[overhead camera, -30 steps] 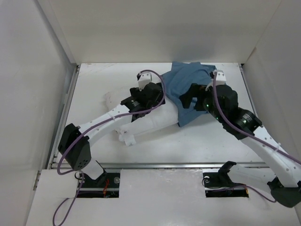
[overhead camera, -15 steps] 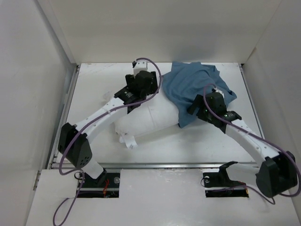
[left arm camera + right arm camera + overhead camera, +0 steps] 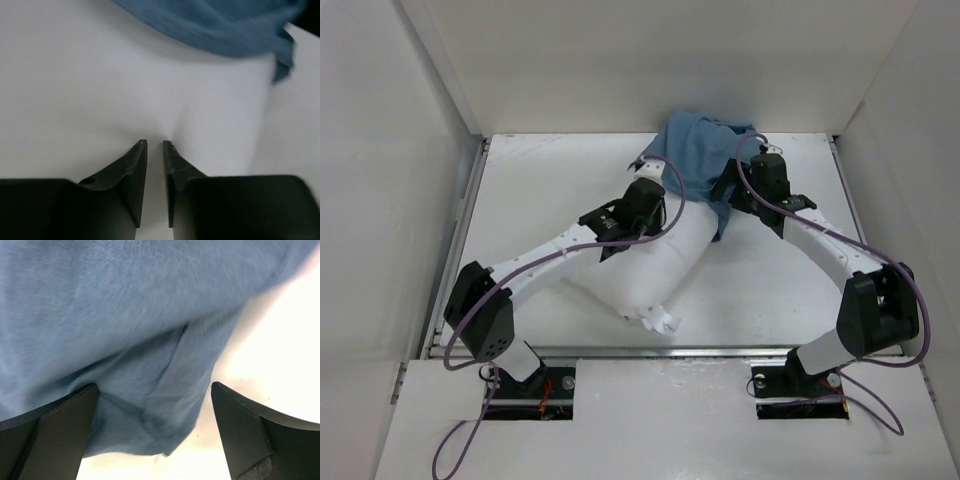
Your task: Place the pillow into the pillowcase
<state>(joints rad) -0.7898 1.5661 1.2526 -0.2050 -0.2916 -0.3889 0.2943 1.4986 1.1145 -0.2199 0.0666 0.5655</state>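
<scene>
The white pillow (image 3: pixel 660 265) lies slantwise on the table, its small tag (image 3: pixel 662 321) at the near corner. Its far end goes under the blue pillowcase (image 3: pixel 700 155), which is bunched at the back. My left gripper (image 3: pixel 662 200) presses on the pillow's upper part. In the left wrist view its jaws (image 3: pixel 155 143) are nearly together, with a pinch of white pillow (image 3: pixel 100 75) fabric between them and the pillowcase (image 3: pixel 225 25) just ahead. My right gripper (image 3: pixel 728 195) stands open at the pillowcase's right edge. Its wide jaws (image 3: pixel 155 385) straddle a hanging blue fold (image 3: pixel 125 315).
White walls (image 3: pixel 430 150) close in the table (image 3: pixel 540 180) on the left, right and back. A metal rail (image 3: pixel 650 351) runs along the near edge, with both arm bases in front of it. Bare table (image 3: pixel 280 340) shows to the right of the pillowcase.
The left gripper has closed on the pillow and the pillow has swung, its tag corner now nearer and further right. The right arm moved to the back and the pillowcase bunched up there.
</scene>
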